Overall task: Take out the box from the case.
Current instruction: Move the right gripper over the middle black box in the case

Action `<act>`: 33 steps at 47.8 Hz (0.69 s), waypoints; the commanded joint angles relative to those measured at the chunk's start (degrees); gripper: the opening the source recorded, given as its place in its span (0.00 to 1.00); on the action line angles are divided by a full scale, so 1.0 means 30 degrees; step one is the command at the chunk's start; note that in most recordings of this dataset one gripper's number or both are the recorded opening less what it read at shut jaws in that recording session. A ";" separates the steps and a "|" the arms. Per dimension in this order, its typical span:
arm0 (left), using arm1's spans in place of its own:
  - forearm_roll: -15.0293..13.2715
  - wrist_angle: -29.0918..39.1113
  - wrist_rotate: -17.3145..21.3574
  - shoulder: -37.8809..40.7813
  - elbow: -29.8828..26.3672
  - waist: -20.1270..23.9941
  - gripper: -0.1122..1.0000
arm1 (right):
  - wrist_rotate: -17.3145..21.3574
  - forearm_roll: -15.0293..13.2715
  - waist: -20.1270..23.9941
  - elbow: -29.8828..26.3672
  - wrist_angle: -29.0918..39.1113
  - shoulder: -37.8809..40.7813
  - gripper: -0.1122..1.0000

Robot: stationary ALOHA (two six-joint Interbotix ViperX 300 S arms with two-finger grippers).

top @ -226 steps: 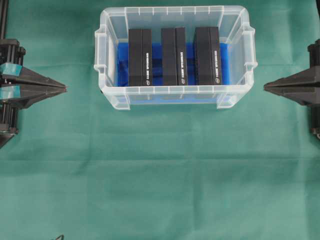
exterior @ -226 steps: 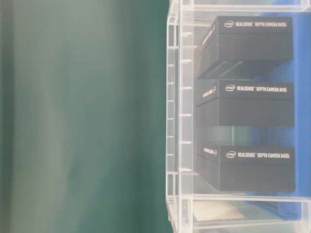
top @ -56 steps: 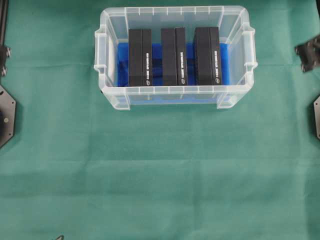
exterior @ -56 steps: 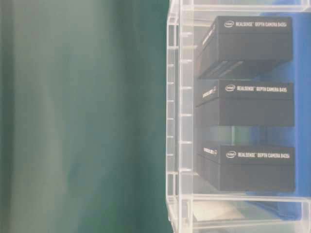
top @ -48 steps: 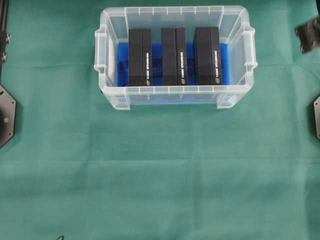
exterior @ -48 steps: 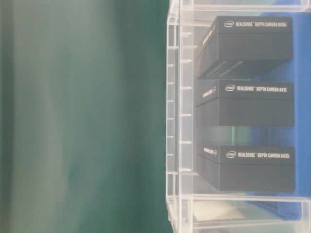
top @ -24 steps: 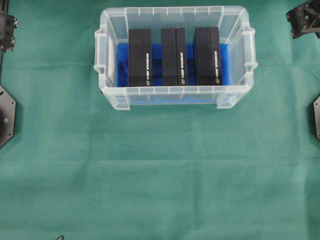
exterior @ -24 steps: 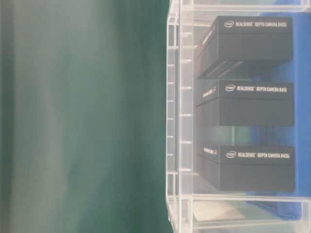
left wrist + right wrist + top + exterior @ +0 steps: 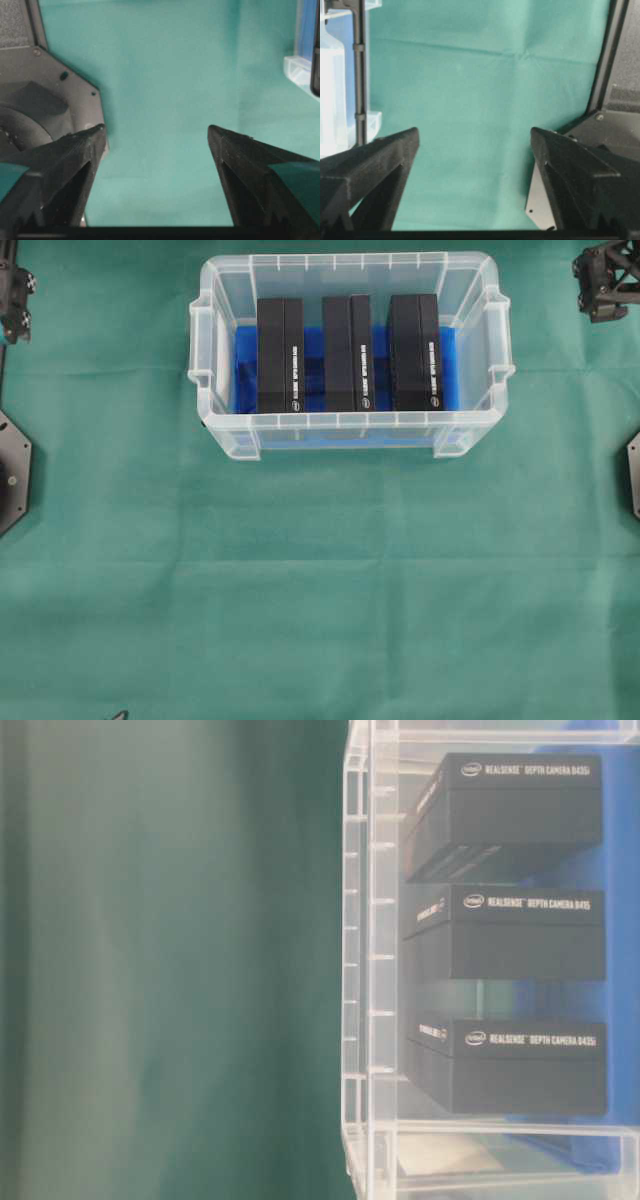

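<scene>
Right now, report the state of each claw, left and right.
Left claw: open, holding nothing, over the green cloth.
Right claw: open, holding nothing, over the same cloth.

Three boxes (image 9: 349,353) side by side in case (image 9: 203,340)

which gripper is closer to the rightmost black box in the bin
Right. The right gripper is past the bin's right end, which the rightmost black box sits nearest. The left gripper is beyond the opposite end, with two other boxes between.
</scene>
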 commanded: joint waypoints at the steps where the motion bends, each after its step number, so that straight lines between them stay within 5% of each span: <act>1: 0.0059 -0.0059 -0.0029 0.0000 -0.0469 0.0146 0.87 | 0.0059 -0.0059 -0.0029 -0.0176 0.0117 -0.0146 0.95; 33: 0.0000 -0.0059 -0.0059 0.0000 -0.0439 0.0205 0.88 | 0.0410 -0.0029 -0.0029 -0.0205 0.0469 -0.0176 0.95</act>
